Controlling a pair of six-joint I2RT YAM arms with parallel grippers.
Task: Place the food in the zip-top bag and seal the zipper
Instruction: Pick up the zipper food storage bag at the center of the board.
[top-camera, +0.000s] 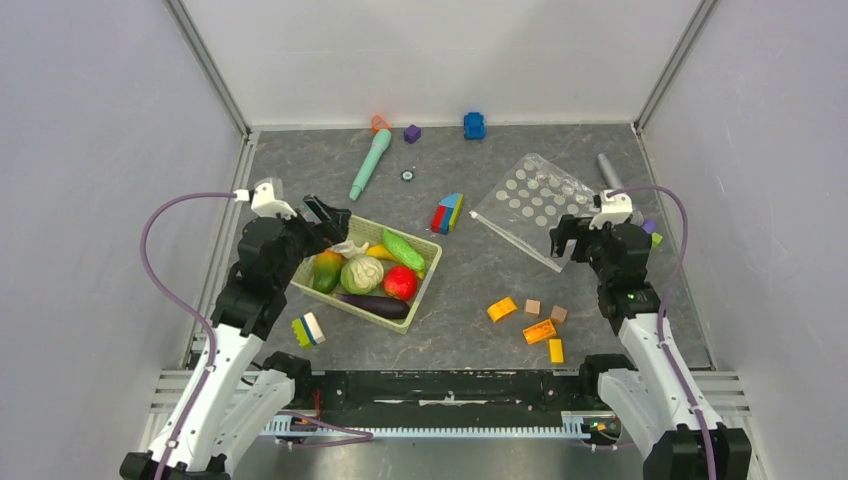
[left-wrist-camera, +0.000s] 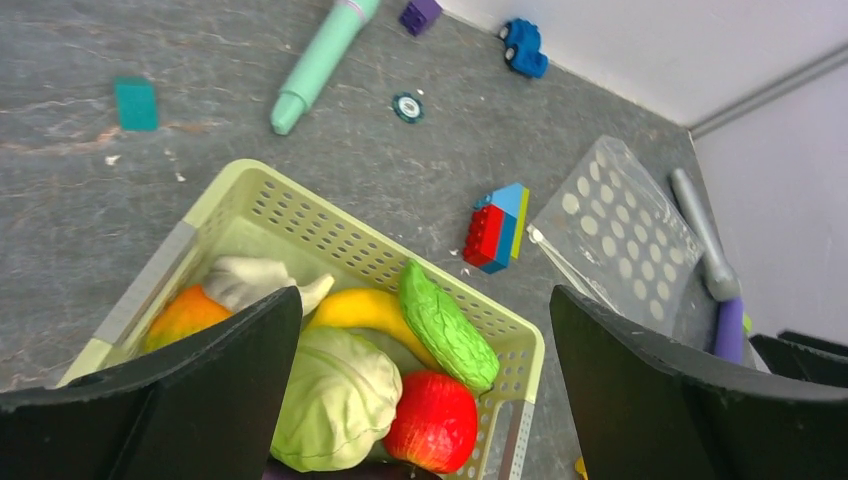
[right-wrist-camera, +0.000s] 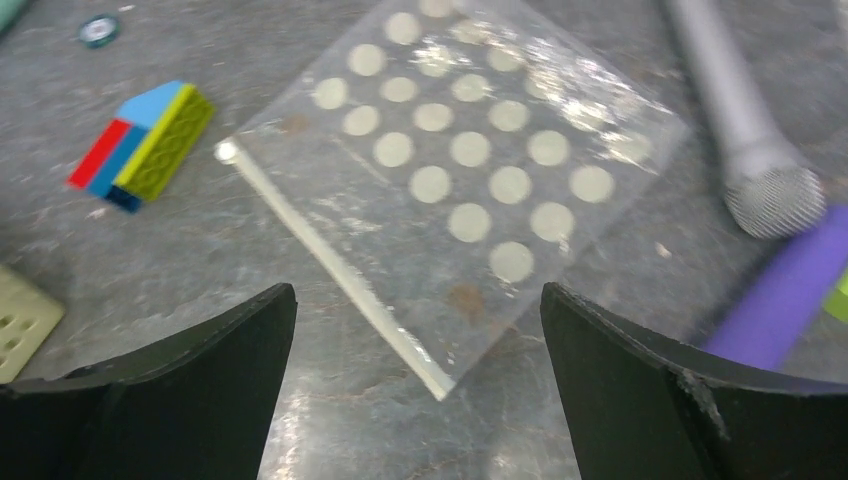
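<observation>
The food lies in a pale green lattice basket (top-camera: 425, 285): cabbage (top-camera: 361, 273), tomato (top-camera: 400, 283), eggplant (top-camera: 372, 304), cucumber (top-camera: 402, 250), mango (top-camera: 327, 270). In the left wrist view I see the cabbage (left-wrist-camera: 335, 395), tomato (left-wrist-camera: 435, 420), cucumber (left-wrist-camera: 447, 325), a yellow piece (left-wrist-camera: 365, 310) and a white piece (left-wrist-camera: 250, 280). My left gripper (top-camera: 328, 215) (left-wrist-camera: 425, 300) is open and empty above the basket's far-left part. The dotted zip-top bag (top-camera: 530, 205) (right-wrist-camera: 470, 170) lies flat at the right. Its zipper (right-wrist-camera: 330, 265) runs along the near-left edge. My right gripper (top-camera: 568, 245) (right-wrist-camera: 418, 290) is open above the bag's near corner.
A teal stick (top-camera: 369, 165), a blue toy (top-camera: 474, 125) and a purple block (top-camera: 412, 133) lie at the back. A multicoloured block (top-camera: 447, 213) sits between basket and bag. Orange, yellow and tan blocks (top-camera: 530, 320) lie front right. A grey microphone-like toy (right-wrist-camera: 745, 150) lies beside the bag.
</observation>
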